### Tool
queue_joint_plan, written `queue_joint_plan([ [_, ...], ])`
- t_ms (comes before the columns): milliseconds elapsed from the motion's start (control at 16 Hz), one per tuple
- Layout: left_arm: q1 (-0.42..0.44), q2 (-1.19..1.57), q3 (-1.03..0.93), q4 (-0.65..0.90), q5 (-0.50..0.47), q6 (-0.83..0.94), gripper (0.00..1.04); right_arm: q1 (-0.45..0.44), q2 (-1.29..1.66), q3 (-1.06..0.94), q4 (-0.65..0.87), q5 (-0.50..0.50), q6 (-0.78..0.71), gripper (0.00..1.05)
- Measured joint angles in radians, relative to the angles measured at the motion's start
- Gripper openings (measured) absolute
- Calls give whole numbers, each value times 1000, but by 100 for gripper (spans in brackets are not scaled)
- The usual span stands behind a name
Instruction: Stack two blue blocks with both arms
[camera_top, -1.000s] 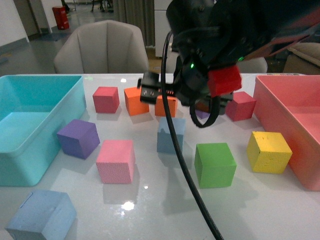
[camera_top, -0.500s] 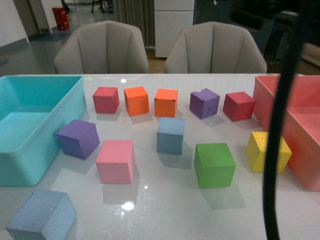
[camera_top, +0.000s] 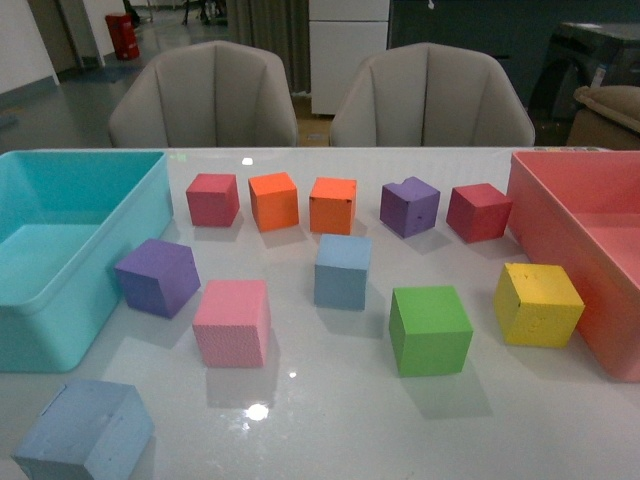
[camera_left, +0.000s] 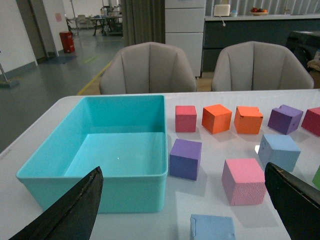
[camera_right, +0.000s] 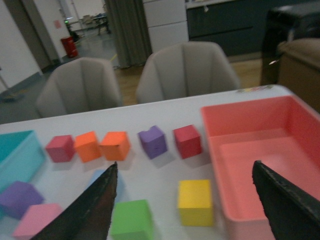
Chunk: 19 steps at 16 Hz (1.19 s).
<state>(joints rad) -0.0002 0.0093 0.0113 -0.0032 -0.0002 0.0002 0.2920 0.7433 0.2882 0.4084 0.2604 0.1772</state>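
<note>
One pale blue block (camera_top: 342, 270) stands in the middle of the white table. The other blue block (camera_top: 85, 430) lies at the near left corner. Neither arm shows in the front view. My left gripper (camera_left: 182, 172) is open and empty, held above the table's near left; the near blue block (camera_left: 212, 227) lies low between its fingers (camera_left: 65, 210) and the middle one (camera_left: 280, 151) is further off. My right gripper (camera_right: 184, 165) is open and empty, high over the right side. The middle blue block (camera_right: 96, 177) peeks out beside one finger (camera_right: 85, 210).
A big teal bin (camera_top: 60, 300) stands at the left and a pink bin (camera_top: 560, 215) at the right. Red, orange, purple, pink (camera_top: 232, 322), green (camera_top: 430, 328) and yellow (camera_top: 537, 303) cubes lie around the blue ones. Two chairs stand behind the table.
A second ago an arm hung over the middle blue block in the front view. Half a second ago its cable and a blurred bit of the arm showed. Now no arm is in that view; the blocks have not moved.
</note>
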Motion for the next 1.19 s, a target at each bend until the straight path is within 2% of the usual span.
queue_joint_plan([
  [375,0,0,0,0,0,0,98,-274,-334,-147,-206,-220,-133,50],
  [438,0,0,0,0,0,0,98,-283,-348,-153,-211,-224,-135,48],
  [500,0,0,0,0,0,0,98,-301,-396,-170,-218,-235,-145,40],
  [562,0,0,0,0,0,0,98,-294,-445,-174,-211,-261,-158,24],
  [625,0,0,0,0,0,0,98,-292,-492,-216,-237,-260,-171,2],
  [688,0,0,0,0,0,0,98,-292,-544,-235,-260,-261,-171,2],
  [750,0,0,0,0,0,0,98,-292,-699,-264,-410,-260,-171,2],
  [1062,0,0,0,0,0,0,98,-292,-739,-276,-412,-261,-172,2],
  [1125,0,0,0,0,0,0,98,-292,-739,-277,-412,-261,-172,13],
  [1188,0,0,0,0,0,0,98,-292,-739,-277,-412,-260,-172,17],
])
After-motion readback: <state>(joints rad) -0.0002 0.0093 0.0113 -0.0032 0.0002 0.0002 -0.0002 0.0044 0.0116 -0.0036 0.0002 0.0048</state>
